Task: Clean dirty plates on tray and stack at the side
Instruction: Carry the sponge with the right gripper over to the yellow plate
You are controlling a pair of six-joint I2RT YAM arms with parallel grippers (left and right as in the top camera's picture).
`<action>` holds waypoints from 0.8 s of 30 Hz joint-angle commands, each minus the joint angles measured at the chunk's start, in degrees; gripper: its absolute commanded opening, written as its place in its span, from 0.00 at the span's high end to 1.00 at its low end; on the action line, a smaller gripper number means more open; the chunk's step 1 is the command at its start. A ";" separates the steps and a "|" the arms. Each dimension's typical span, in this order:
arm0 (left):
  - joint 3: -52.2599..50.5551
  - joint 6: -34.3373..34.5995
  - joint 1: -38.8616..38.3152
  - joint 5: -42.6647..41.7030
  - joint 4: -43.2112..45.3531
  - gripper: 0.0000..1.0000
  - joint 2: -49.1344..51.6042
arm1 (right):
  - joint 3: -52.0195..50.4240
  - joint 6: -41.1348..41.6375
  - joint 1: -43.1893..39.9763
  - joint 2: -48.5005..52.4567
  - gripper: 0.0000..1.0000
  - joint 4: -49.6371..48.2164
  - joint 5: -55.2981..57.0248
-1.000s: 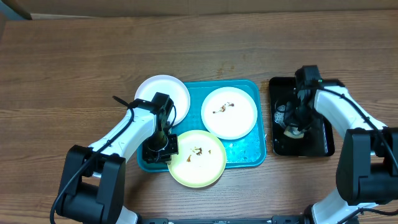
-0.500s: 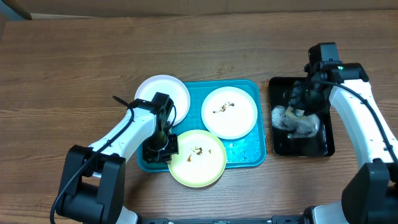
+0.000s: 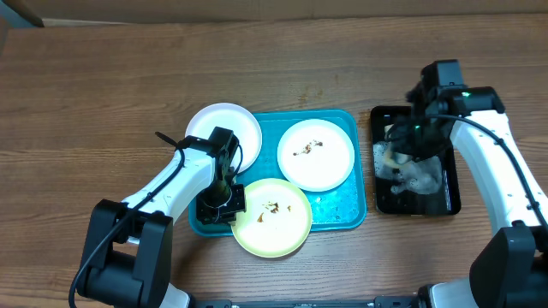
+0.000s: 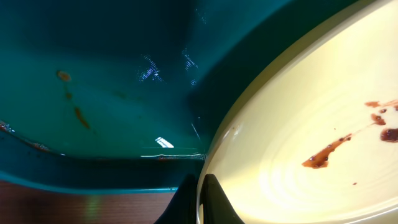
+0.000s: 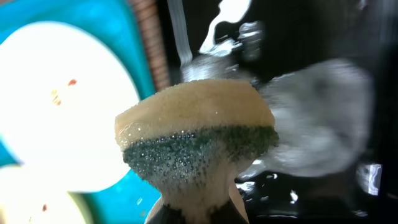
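Left wrist view: left pincer [image 4: 200, 198] clamps the rim of the brown-smeared yellow-green plate [image 4: 311, 118]; right wrist view: right pincer [image 5: 194, 204] squeezes a foamy sponge [image 5: 196, 134].

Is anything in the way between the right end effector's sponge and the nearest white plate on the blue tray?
Nothing visible. The right end effector grips the sponge over the black tray; between it and the white plate lie only that tray's rim, a strip of table and the low rim of the blue tray.
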State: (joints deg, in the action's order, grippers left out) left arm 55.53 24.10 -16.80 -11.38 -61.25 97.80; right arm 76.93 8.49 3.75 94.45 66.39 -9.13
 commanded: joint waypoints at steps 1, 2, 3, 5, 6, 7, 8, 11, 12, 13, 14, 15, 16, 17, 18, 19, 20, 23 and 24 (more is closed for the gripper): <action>-0.31 1.31 -0.11 0.79 0.24 0.96 0.44 | 0.61 -4.48 2.86 -1.68 0.96 0.42 -8.46; -0.31 1.29 -0.11 0.79 0.24 0.96 0.44 | 0.61 -4.48 3.89 -1.68 0.96 0.50 -9.57; -0.31 1.29 -0.13 0.79 0.24 0.96 0.44 | 0.61 -4.46 5.29 -1.68 0.96 0.55 -10.45; -0.31 1.31 -0.11 0.79 0.28 0.96 0.44 | 0.61 -3.04 8.37 -1.68 0.96 0.55 -10.71; -0.31 1.29 -0.11 0.81 0.33 0.96 0.46 | 0.61 -2.05 9.92 -1.68 0.96 0.42 -10.75; -0.31 1.29 -0.11 0.81 0.46 0.96 0.44 | 0.59 -0.76 11.54 -1.66 0.96 0.13 -10.73; -0.31 1.31 -0.11 0.81 0.52 0.96 0.44 | 0.48 0.44 13.22 -1.66 0.96 -0.39 -10.84; -0.31 2.25 -0.11 0.79 0.79 0.96 0.44 | 0.24 3.80 18.29 -1.42 0.96 -2.56 -11.93; -0.31 2.78 -0.11 0.79 0.96 0.96 0.44 | 0.24 4.70 20.22 -1.25 0.96 -3.26 -12.24; -0.31 3.17 -0.11 0.70 1.25 0.96 0.46 | 0.24 5.44 21.90 -1.05 0.96 -3.89 -12.22; -0.31 3.17 -0.11 0.11 1.68 0.96 0.44 | 0.22 6.23 23.63 -0.81 0.96 -4.61 -12.20; -0.31 3.17 -0.11 -0.96 2.29 0.96 0.44 | 0.22 6.80 25.66 -0.46 0.96 -5.51 -12.20; -0.31 3.15 -0.11 -1.92 2.89 0.96 0.44 | 0.22 7.50 27.39 -0.15 0.96 -6.34 -12.15; -0.31 3.17 -0.11 -2.62 3.19 0.96 0.46 | 0.22 8.24 29.09 0.17 0.96 -7.13 -11.96; -0.31 3.19 -0.11 -3.26 3.50 0.96 0.44 | 0.22 8.92 30.86 0.72 0.96 -8.02 -11.93; -0.31 3.23 -0.11 -3.30 3.54 0.96 0.44 | 0.22 9.79 32.22 1.09 0.96 -8.76 -11.96; -0.31 3.39 -0.11 -3.28 3.52 0.96 0.46 | 0.22 11.04 33.68 1.88 0.96 -9.64 -11.96; -0.31 3.39 -0.11 -3.28 3.50 0.96 0.44 | 0.22 13.90 36.89 4.11 0.96 -11.45 -11.96; -0.31 3.39 -0.11 -3.28 3.52 0.96 0.46 | 0.22 14.34 37.92 5.11 0.96 -12.02 -12.00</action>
State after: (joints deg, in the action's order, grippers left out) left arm 55.53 26.28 -16.80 -14.17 -58.02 97.80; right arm 76.93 18.94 39.86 97.01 55.18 -20.84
